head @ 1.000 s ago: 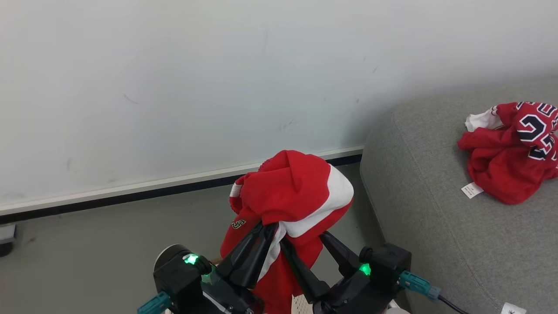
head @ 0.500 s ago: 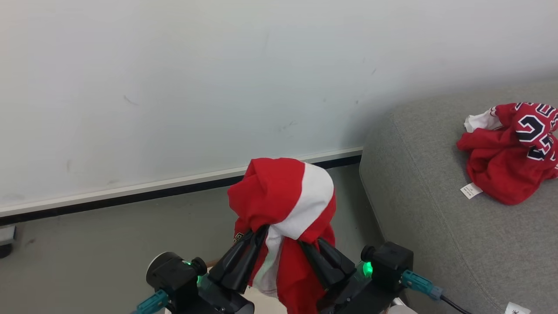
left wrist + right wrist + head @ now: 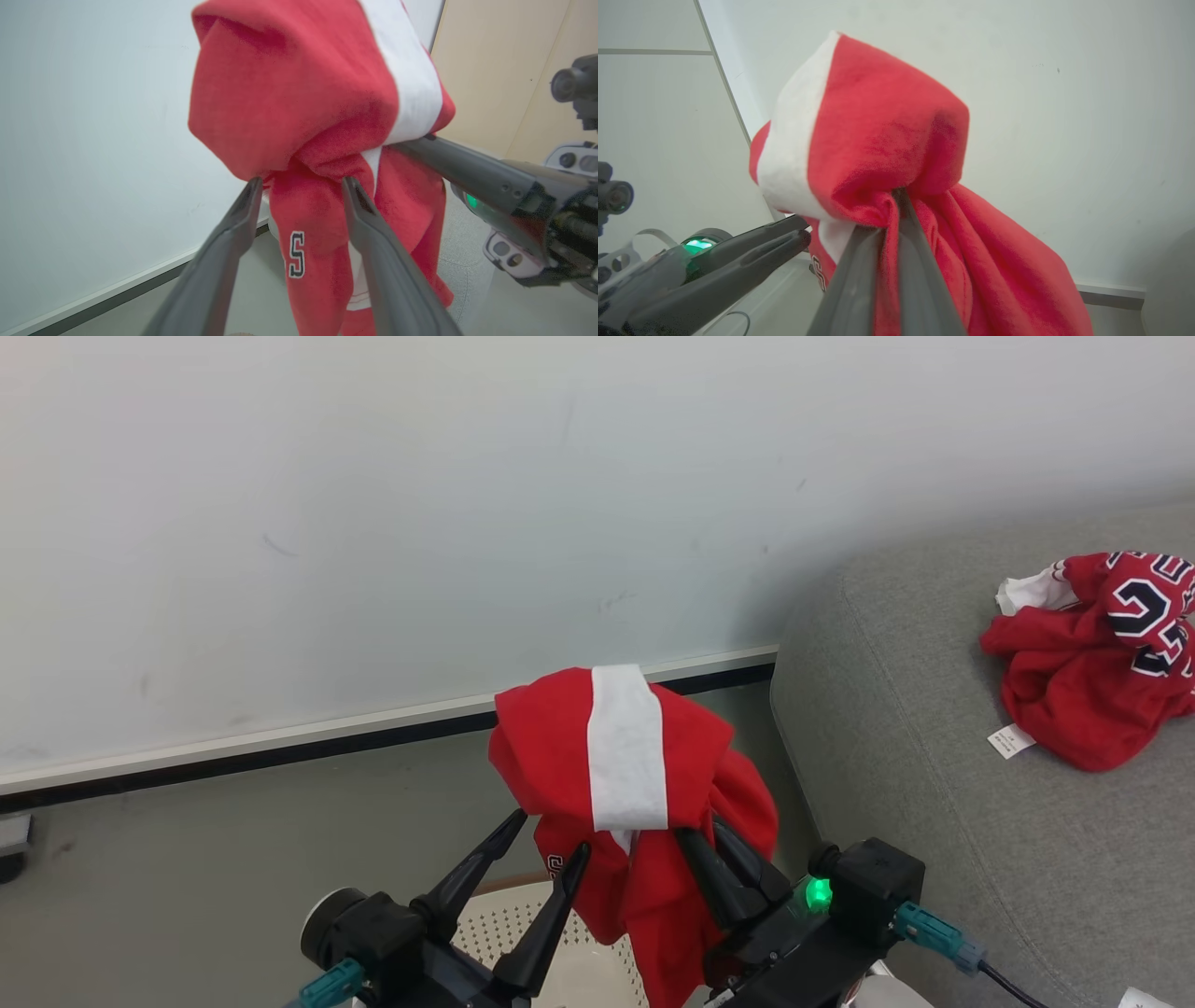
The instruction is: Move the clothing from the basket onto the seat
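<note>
A red garment with a broad white stripe [image 3: 635, 775] hangs in the air above the basket [image 3: 509, 933], whose cream perforated wall shows at the bottom. My right gripper [image 3: 702, 837] is shut on this garment [image 3: 887, 140], its fingers [image 3: 903, 219] pinching a bunched fold. My left gripper [image 3: 549, 838] is open just left of the cloth. In the left wrist view its tips [image 3: 254, 184] stand wide apart, with the hanging fabric [image 3: 308, 214] between and behind them. The red jersey with black-and-white numbers [image 3: 1092, 653] lies crumpled on the grey sofa [image 3: 934, 775] at the right.
A pale wall with a white and black baseboard [image 3: 280, 747] runs behind. Grey floor [image 3: 187, 877] spreads to the left. The sofa's rounded corner [image 3: 803, 728] is close beside my right gripper. A dark object [image 3: 11, 849] sits at the left edge.
My left gripper has opened and let go of the striped garment, which now hangs from the right gripper alone. The cloth turned and shifted slightly right, uncovering the basket below.
</note>
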Controlling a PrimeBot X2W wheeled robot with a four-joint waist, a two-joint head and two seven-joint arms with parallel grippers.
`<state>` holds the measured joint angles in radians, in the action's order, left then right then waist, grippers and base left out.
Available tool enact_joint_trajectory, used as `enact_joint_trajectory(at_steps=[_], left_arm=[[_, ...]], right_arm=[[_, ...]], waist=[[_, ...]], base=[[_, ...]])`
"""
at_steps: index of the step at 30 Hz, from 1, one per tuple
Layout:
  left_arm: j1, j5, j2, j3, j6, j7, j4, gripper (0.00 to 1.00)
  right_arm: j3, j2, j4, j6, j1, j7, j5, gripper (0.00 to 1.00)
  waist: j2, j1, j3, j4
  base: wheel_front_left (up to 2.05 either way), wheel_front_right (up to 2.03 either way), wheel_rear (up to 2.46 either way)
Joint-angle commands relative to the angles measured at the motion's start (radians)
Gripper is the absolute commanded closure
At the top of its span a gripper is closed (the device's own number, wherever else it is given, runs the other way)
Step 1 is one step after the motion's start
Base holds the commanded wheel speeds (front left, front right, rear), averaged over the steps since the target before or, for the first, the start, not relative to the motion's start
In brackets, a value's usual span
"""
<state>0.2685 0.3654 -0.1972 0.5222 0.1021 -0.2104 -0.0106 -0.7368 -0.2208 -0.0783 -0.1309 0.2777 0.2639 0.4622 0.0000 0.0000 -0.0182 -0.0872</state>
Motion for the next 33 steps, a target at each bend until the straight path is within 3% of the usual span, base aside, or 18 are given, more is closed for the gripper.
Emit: enact_joint_trajectory(at_steps=[1, 12, 33], left_arm=[[0.013, -0.01, -0.007, -0.002, -0.006, 0.001, -0.001, 0.0], [0.023, -0.031, -0.036, 0.006, -0.02, 0.007, 0.007, 0.0], [0.101, -0.051, -0.062, 0.033, -0.019, 0.03, 0.021, 0.0]], right_arm=[[0.007, 0.005, 0.008, 0.0, 0.001, 0.001, -0.008, 1.0], [0.064, 0.013, 0.034, 0.0, 0.003, 0.0, -0.03, 1.0], [0.187, 0.031, 0.102, 0.0, 0.004, 0.001, -0.095, 1.0]], waist=[[0.0, 0.0, 0.003, -0.002], [0.0, 0.0, 0.027, -0.059], [0.0, 0.0, 0.136, -0.358]], base=[[0.0, 0.0, 0.0], [0.0, 0.0, 0.0], [0.0, 0.0, 0.0]])
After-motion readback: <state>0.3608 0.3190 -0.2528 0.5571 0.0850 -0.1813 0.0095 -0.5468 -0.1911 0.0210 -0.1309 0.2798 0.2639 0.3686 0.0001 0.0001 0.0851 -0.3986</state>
